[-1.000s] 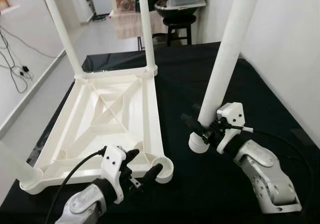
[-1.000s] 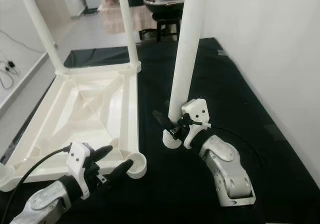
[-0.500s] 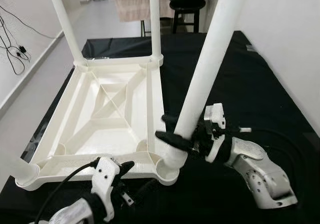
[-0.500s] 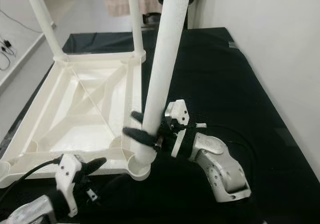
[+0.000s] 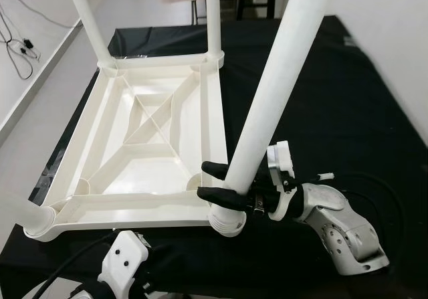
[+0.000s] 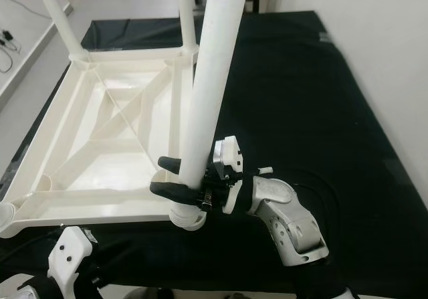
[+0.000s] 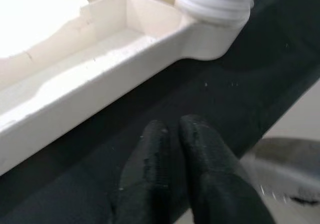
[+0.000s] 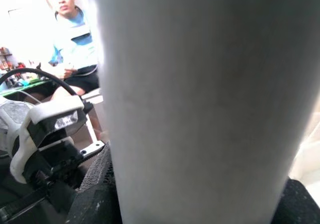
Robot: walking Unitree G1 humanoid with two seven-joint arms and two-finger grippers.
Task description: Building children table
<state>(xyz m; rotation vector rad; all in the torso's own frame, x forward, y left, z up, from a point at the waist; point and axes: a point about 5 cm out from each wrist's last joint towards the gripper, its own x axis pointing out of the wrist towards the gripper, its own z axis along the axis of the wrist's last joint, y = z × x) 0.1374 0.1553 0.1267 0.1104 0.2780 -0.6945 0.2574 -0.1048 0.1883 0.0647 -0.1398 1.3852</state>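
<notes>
A white children's table top point(image 5: 134, 215) lies upside down on black cloth, with legs standing in its two far corners and one in its near left corner point(image 5: 17, 213). My right gripper point(image 5: 215, 180) is shut on a fourth white leg point(image 5: 274, 91), which tilts slightly. Its threaded end point(image 5: 225, 220) sits at the near right corner socket; in the left wrist view that threaded end point(image 7: 215, 3) rests on the corner. My left gripper point(image 7: 172, 134) is shut on nothing, low over the black cloth just in front of the table top's near rim.
The black-covered work surface point(image 5: 348, 105) ends close behind my left gripper. A white wall point(image 5: 401, 38) runs along the right. Bare floor lies to the left, with cables on the wall beyond it. A person point(image 8: 70, 38) sits in the background of the right wrist view.
My right gripper carried the leg left and set its threaded end at the near right corner. My left gripper pulled back from that corner toward the front edge. The camera tilted down.
</notes>
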